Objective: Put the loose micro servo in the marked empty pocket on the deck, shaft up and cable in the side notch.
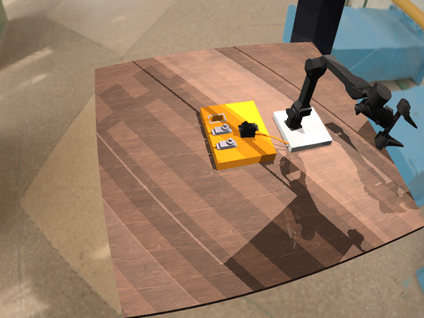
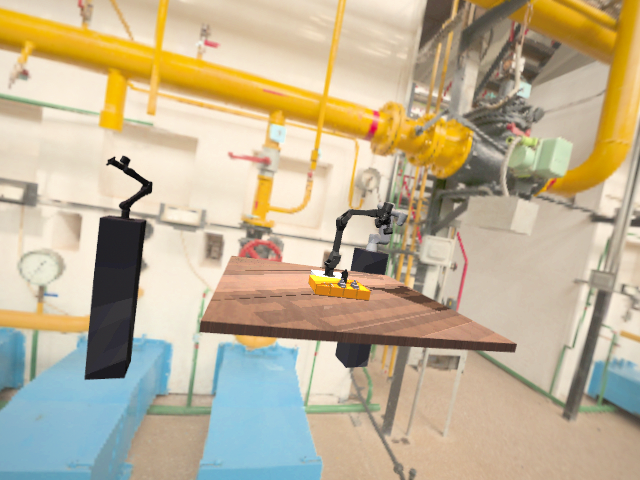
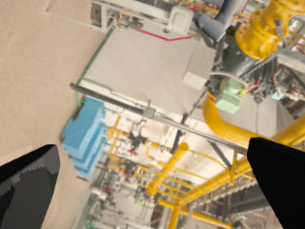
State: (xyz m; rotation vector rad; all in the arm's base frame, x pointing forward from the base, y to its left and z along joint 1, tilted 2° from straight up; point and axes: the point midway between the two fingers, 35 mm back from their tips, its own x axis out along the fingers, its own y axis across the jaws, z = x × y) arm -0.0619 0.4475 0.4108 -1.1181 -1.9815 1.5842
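Observation:
The loose micro servo (image 1: 248, 130) (image 2: 344, 276) is black and stands on top of the yellow-orange deck (image 1: 236, 158) (image 2: 323, 289), with its shaft end up. Its orange cable (image 1: 271, 137) runs off the deck toward the white base plate. The marked pocket (image 1: 217, 118) is a dark rectangular opening with a light dashed outline near a deck corner, and it is empty. My gripper (image 1: 409, 136) (image 3: 155, 151) is open and empty, high and far from the servo, on the other side of the arm's base. The servo's underside and the pocket's side notch cannot be made out.
Two grey servos (image 1: 221, 130) (image 1: 226, 144) sit in the deck in a row beside the pocket. The white base plate (image 1: 309, 138) carries the arm beside the deck. The wooden table (image 1: 164, 212) (image 2: 289, 320) holds both. A dark post (image 1: 313, 25) stands behind the table.

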